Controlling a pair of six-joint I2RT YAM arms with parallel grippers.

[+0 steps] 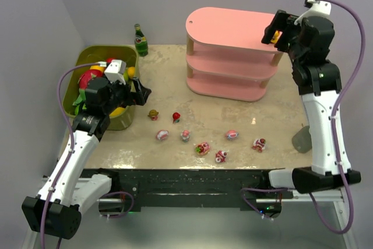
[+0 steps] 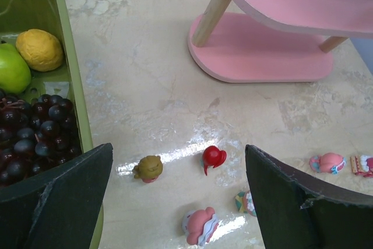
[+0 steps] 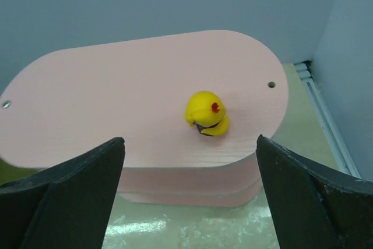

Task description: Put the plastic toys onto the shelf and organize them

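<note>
The pink shelf (image 1: 228, 56) stands at the back right of the table. A yellow toy (image 3: 207, 113) sits on its top board (image 3: 116, 97), near the right rounded end. My right gripper (image 3: 189, 144) hovers open just in front of and above that board's edge, apart from the toy; in the top view the right gripper (image 1: 277, 32) partly hides the toy. Several small toys lie on the table in front, among them a brown-haired one (image 1: 153, 114), a red one (image 2: 213, 157) and a pink one (image 2: 200, 225). My left gripper (image 2: 178, 150) hangs open above these, holding nothing.
An olive-green bin (image 1: 125, 56) at the left holds grapes (image 2: 35, 129), a lemon (image 2: 39, 49) and a green apple (image 2: 11, 68). A green bottle (image 1: 140, 40) stands behind it. A grey object (image 1: 302, 139) sits at the table's right edge.
</note>
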